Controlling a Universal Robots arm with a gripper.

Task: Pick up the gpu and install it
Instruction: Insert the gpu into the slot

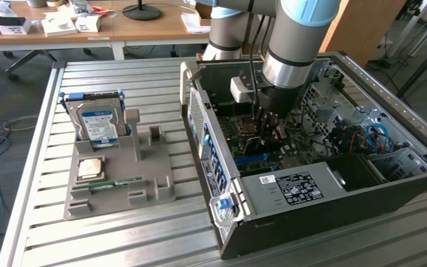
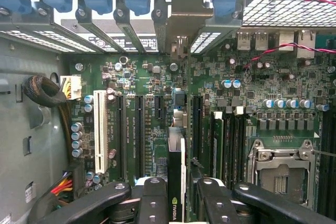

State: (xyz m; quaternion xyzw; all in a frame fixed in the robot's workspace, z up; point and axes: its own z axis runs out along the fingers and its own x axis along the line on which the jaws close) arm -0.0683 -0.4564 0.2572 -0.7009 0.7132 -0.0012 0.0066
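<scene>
Install step: hand [image 2: 176, 195] clamped on gpu [image 2: 176, 174], edge-on inside case [image 1: 332, 217]; needs aligning over motherboard [image 2: 157, 82] slot.

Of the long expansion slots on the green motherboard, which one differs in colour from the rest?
The white plastic slot, standing nearest the bundled cables at the case wall. The parallel long slots beside it are black.

exterior view high & angled down, far off, over whole open PC case [image 1: 332, 183] on slatted table [image 1: 43, 222], wrist view close, looking past gripper [image 2: 177, 195] onto motherboard [image 2: 157, 108], both share motherboard area below jaws
</scene>
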